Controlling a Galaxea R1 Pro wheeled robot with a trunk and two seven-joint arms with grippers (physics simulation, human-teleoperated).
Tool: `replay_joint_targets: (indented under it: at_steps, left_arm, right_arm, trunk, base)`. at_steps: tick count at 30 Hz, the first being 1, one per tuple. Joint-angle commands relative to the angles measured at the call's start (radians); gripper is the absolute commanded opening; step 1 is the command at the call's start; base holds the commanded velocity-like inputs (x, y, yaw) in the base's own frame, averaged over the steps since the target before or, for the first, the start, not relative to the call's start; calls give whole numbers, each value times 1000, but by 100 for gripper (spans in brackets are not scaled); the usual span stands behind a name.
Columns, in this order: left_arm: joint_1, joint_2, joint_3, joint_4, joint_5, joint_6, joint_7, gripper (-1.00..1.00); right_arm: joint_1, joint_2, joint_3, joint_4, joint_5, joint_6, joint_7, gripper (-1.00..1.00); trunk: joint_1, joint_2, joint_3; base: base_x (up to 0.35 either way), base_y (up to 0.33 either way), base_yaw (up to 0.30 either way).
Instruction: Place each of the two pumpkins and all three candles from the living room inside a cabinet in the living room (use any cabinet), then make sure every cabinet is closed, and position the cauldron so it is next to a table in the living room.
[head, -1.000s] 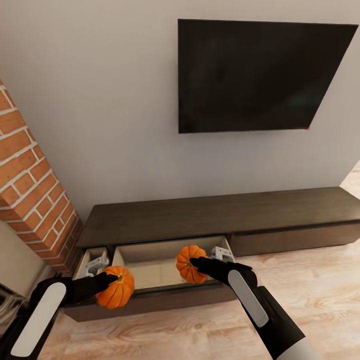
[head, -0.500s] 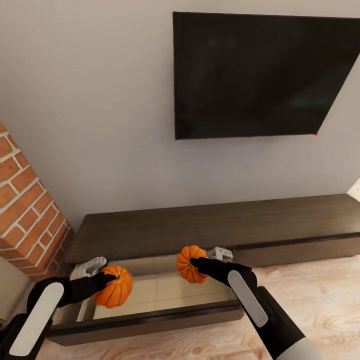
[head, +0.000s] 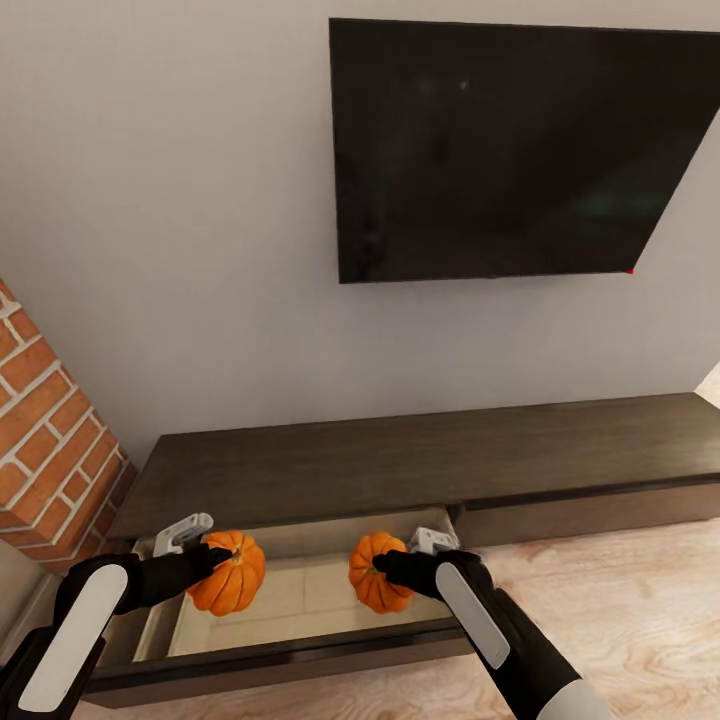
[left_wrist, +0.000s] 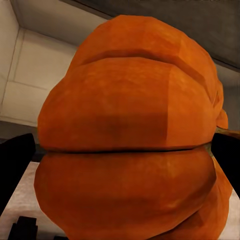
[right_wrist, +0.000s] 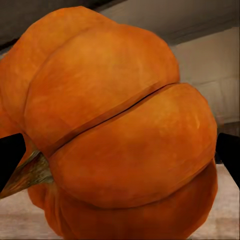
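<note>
Two orange pumpkins hang over the open drawer (head: 300, 600) of the long dark-brown cabinet (head: 420, 465). The left pumpkin (head: 232, 575) is clamped in the left gripper (head: 212, 562); the right pumpkin (head: 372, 572) is clamped in the right gripper (head: 385, 568). In each wrist view the held pumpkin (left_wrist: 130, 145) (right_wrist: 120, 130) sits between dark fingers above the pale drawer floor. The drawer's dark front panel (head: 280, 655) lies between the robot and the drawer's inside. A black television (head: 520, 150) hangs on the grey wall above, and a brick column (head: 50, 440) stands at the cabinet's left end.
</note>
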Motion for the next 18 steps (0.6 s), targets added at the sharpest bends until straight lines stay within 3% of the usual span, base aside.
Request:
replay_joint_targets:
  at_steps: [1,4,18]
  left_arm:
    - [0,0,0,0,11,2,10,-100]
    - [0,0,0,1,11,2,10,-100]
    - [0,-1,2,2,10,2,19,-100]
  right_arm:
    - [-2,18,10,19,4,2,-20,-100]
    - [-2,36,20,40,6,-4,-27,-100]
    - [-2,39,25,41,6,-33,-23,-100]
  trunk:
    - [0,-1,-1]
    - [0,-1,-1]
    - [0,-1,-1]
  base:
    - [0,0,0]
    - [0,0,0]
    - [42,-86,0]
